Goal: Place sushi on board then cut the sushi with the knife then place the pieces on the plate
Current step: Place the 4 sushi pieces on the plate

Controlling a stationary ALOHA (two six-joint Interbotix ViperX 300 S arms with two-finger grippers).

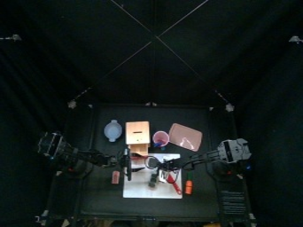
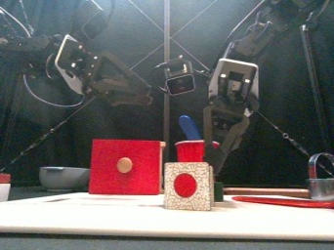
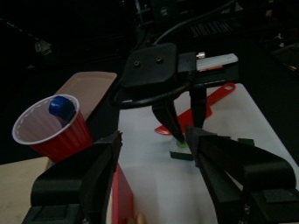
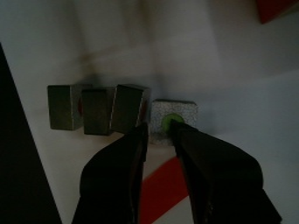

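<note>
Left tool (image 3: 158,140): we saw it hanging over the left part of the white board (image 3: 251,118), spread wide and holding nothing.
Right tool (image 4: 162,125): we found its jaws drawn almost together, with only a slit between them. The tips were over the near edge of the lone sushi piece (image 4: 184,107). We could not tell whether they pinched it.
Sushi: we counted a row of three dark pieces (image 4: 93,107) on the board, with the lone piece just beside that row.
Red knife (image 3: 216,94): we saw it near the sushi, apparently lying on the board.
Pink plate (image 1: 185,136): it lay on the worktop behind the board.
Red cup (image 3: 52,140): we noted it held the blue knife (image 3: 56,107).
Wooden box (image 2: 127,166): it stood to the left of the cup.
</note>
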